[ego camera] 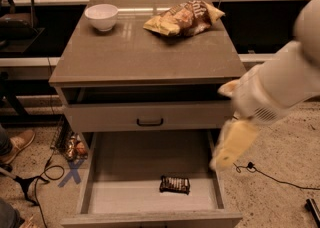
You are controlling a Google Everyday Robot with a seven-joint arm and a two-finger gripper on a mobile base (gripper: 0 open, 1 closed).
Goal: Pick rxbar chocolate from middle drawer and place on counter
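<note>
The rxbar chocolate (175, 184), a small dark bar with pale lettering, lies flat on the pale floor of the pulled-out middle drawer (130, 172), near its front and right of centre. My gripper (223, 156) hangs from the white arm (280, 84) that comes in from the right. It sits over the drawer's right wall, above and to the right of the bar, apart from it. The grey-brown counter (145, 54) tops the cabinet.
A white bowl (101, 16) and a crinkled yellow-brown chip bag (182, 18) sit at the back of the counter. A shut drawer front with a black handle (150, 121) is above the open drawer. Cables (47, 172), blue tape and a shoe (17, 143) lie on the floor at left.
</note>
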